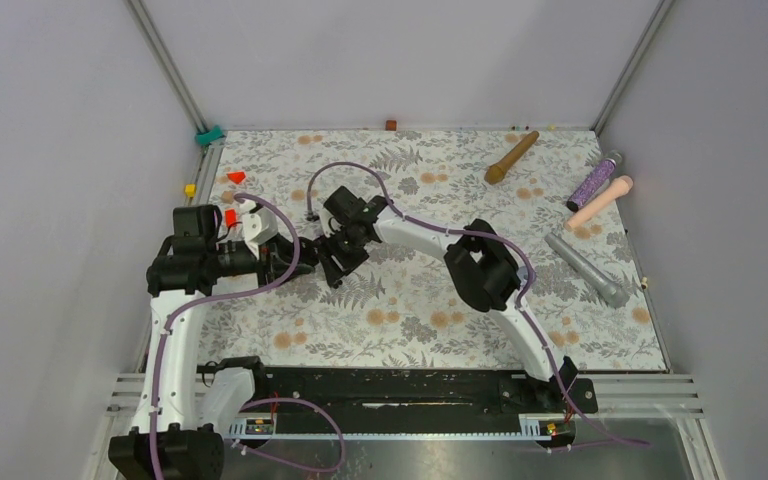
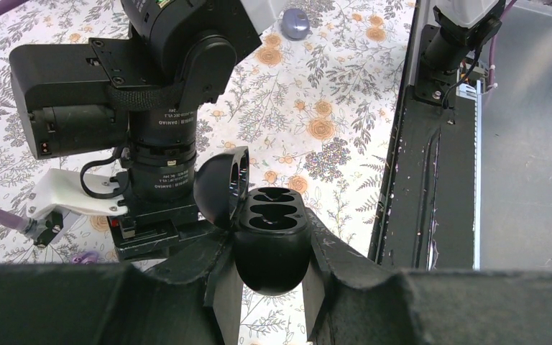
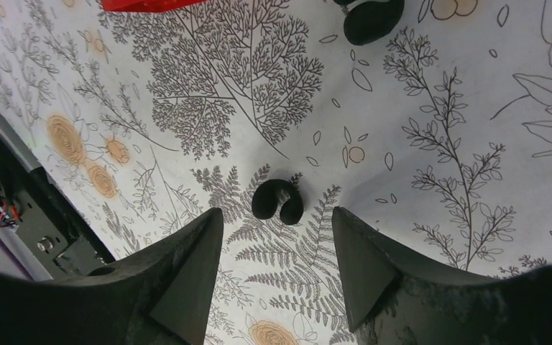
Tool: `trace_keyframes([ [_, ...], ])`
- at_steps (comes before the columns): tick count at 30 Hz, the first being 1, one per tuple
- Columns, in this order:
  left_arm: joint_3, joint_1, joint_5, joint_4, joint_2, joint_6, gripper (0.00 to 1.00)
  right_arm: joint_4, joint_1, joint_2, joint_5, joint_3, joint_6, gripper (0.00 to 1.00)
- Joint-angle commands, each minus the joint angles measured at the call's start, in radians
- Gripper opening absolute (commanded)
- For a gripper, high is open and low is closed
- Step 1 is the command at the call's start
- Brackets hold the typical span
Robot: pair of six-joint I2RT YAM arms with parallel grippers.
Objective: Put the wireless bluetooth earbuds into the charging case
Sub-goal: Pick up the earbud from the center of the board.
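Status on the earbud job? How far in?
Done: the charging case is open and clamped in the left gripper; its wells look empty. In hand: the right gripper is open over a black earbud lying loose, not gripped. Left: grasp it, seat it, then repeat for the rest.
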Motion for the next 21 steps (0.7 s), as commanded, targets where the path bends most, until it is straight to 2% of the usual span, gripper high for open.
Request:
trace_keyframes([
  [1,-0.004,0.012,0.066,0.023,-0.015,0.034,0.0,-0.04,0.036,0.003,0.071,0.03,-0.017,0.65],
  [7,-0.007,0.019,0.073,0.022,-0.017,0.035,0.0,-0.041,0.067,-0.01,0.096,0.003,-0.039,0.63],
  [15,-0.012,0.028,0.086,0.022,-0.023,0.037,0.0,-0.057,0.093,0.006,0.201,0.011,-0.054,0.54],
  [21,-0.014,0.034,0.092,0.023,-0.023,0.037,0.0,-0.058,0.093,0.01,0.248,0.014,-0.054,0.35],
])
